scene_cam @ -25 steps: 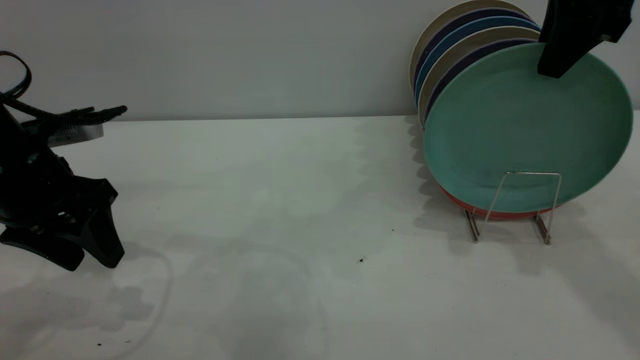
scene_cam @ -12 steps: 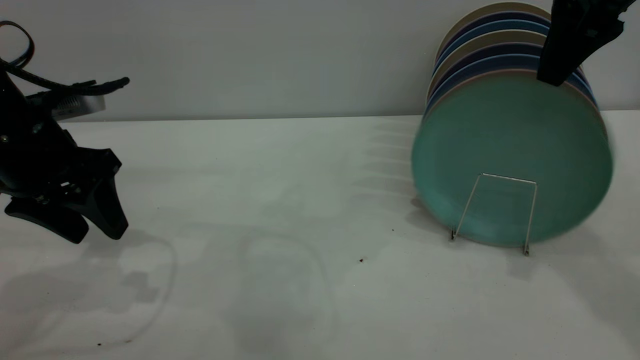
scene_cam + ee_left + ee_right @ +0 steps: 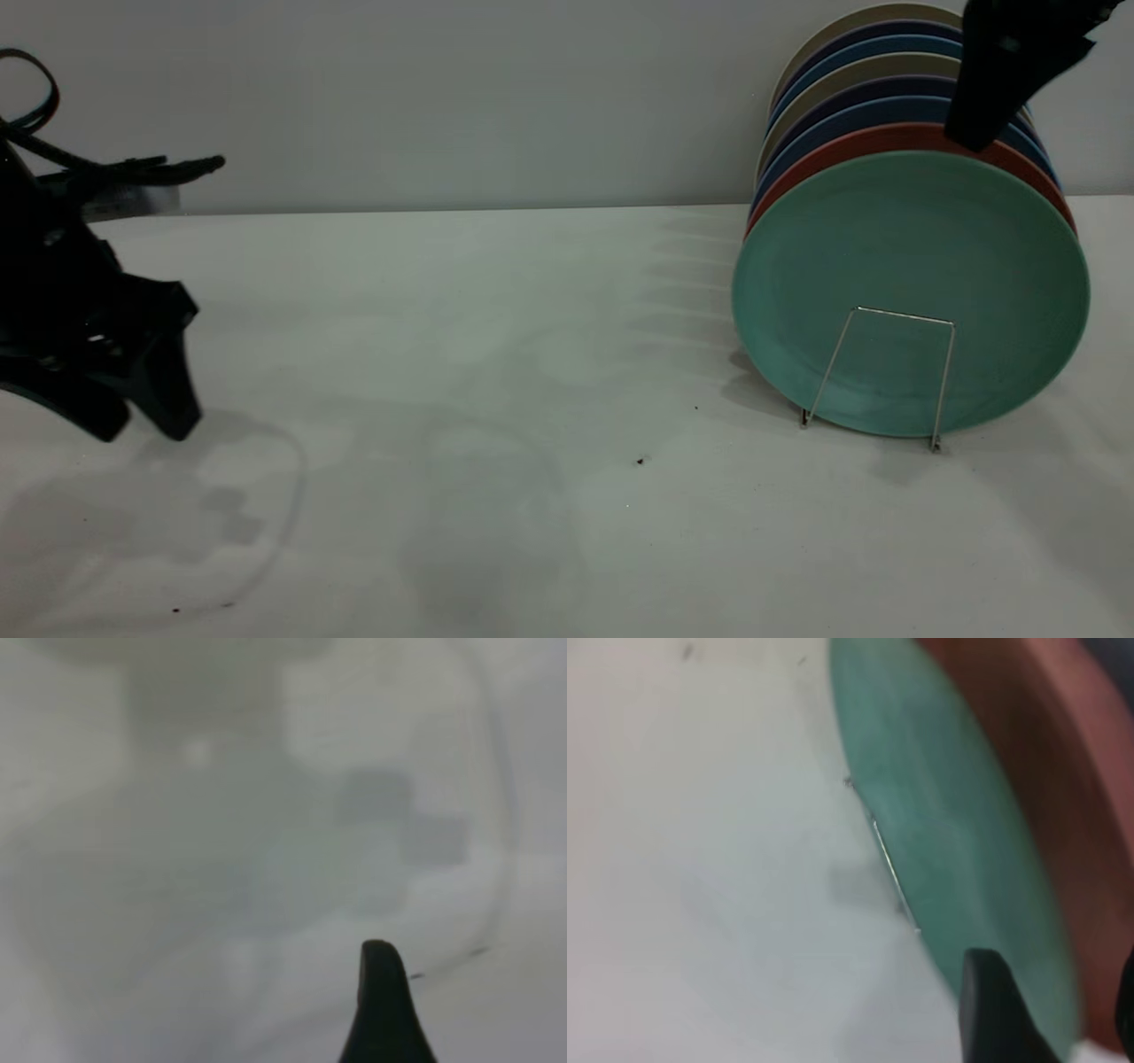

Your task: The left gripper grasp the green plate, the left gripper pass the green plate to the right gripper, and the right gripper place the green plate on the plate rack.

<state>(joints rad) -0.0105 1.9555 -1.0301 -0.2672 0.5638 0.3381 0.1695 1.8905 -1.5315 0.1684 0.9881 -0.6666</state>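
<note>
The green plate [image 3: 912, 266] stands upright on edge at the front of the plate rack [image 3: 904, 315], behind its front wire loop. My right gripper [image 3: 979, 137] hangs just above the plates' top rims, open, holding nothing. In the right wrist view its fingers [image 3: 992, 1010] stand apart, straddling the rims of the green plate [image 3: 939, 815] and the salmon plate behind it; the rack wire [image 3: 886, 864] shows against the green face. My left gripper [image 3: 142, 430] is far left, low over the table, open and empty. Only one of its fingertips [image 3: 381, 1010] shows in the left wrist view.
Behind the green plate stand a salmon-pink plate [image 3: 886, 137] and several blue, purple and beige plates [image 3: 850, 71] in the same rack, by the back wall. A white table [image 3: 496, 354] stretches between the two arms.
The green plate, held tilted by the right gripper, has dropped upright into the rack and settled. The right gripper has let go. The rack and its plates shifted. The left gripper moved slightly left.
</note>
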